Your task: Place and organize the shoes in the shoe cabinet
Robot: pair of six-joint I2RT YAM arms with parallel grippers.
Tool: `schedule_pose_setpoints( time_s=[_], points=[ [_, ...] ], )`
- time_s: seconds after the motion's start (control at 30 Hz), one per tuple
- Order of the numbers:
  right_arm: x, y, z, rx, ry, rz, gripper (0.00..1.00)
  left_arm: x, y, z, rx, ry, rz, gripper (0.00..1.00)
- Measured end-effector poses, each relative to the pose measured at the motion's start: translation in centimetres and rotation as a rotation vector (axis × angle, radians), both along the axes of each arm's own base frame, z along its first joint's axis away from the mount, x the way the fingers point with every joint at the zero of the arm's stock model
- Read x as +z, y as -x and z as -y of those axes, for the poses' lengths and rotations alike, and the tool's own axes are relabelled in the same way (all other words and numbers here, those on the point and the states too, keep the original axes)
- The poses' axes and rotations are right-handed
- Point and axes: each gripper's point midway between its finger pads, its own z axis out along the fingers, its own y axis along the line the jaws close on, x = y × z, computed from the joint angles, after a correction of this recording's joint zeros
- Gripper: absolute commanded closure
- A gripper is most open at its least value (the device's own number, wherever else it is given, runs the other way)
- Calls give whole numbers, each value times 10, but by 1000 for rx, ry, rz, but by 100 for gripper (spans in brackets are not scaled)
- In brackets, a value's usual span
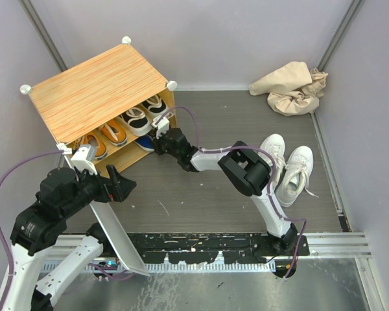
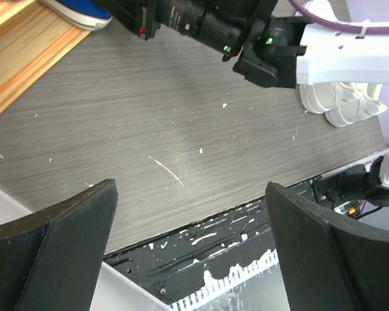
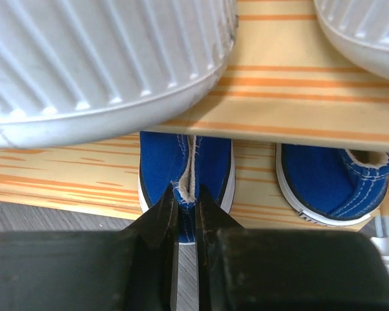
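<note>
A: Where is the blue sneaker (image 3: 157, 162)?
B: On the lower shelf of the shoe cabinet (image 3: 298, 110), heel outward. The right gripper (image 3: 185, 194) is pinched nearly closed on its heel collar.
A: A good hold?
B: Likely. It looks like light, soft canvas, and the collar folds rather than slips. The left gripper (image 2: 191, 194) gapes wide, empty.
</note>
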Motion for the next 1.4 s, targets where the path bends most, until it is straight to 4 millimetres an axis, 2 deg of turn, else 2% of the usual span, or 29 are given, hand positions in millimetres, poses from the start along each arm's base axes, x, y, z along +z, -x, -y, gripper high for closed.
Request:
schedule_pose_setpoints(
  time_s=[0.2, 0.27, 0.4, 0.43, 0.57, 0.73, 0.83, 0.93, 1.03, 1.1, 1.13, 1.23, 1.33, 1.4],
  points=[
    [-1, -9, -5, -20, 1, 16, 94, -14, -1, 0, 1, -26, -45, 2],
    [-3, -14, -7, -29, 2, 24, 85, -14, -2, 0, 1, -27, -47, 2],
    [-3, -17, -6, -51, -10, 37, 57, -14, -2, 0, 1, -27, -47, 2],
    [0, -20, -5, -64, -16, 48, 53, -14, -2, 0, 1, -27, -47, 2],
    [-1, -18, 13, -122, -23, 65, 39, -14, -2, 0, 1, -27, -48, 2],
    [4, -2, 43, -179, 5, 59, 35, -13, -1, 0, 0, -27, -47, 2],
    [24, 8, 60, -217, 8, 51, 33, -8, 0, 0, -1, -23, -36, 2],
    [56, 15, 82, -291, 8, 29, 18, -1, 1, -1, -4, -17, -19, 2],
    [86, 23, 126, -452, 53, -26, 5, 5, 2, 0, -9, -9, -3, 2],
    [94, 30, 167, -572, 120, -86, 0, 9, 4, 1, -20, 1, 12, 2],
    [94, 32, 188, -630, 154, -115, 0, 10, 4, 2, -26, 5, 17, 2],
    [84, 46, 274, -854, 285, -248, 0, 13, 8, 4, -51, 11, 33, 2],
    [71, 81, 357, -1067, 403, -403, 0, 16, 11, 7, -78, 19, 46, 2],
    [71, 108, 399, -1176, 450, -476, 0, 17, 13, 9, -99, 19, 57, 2]
  ],
)
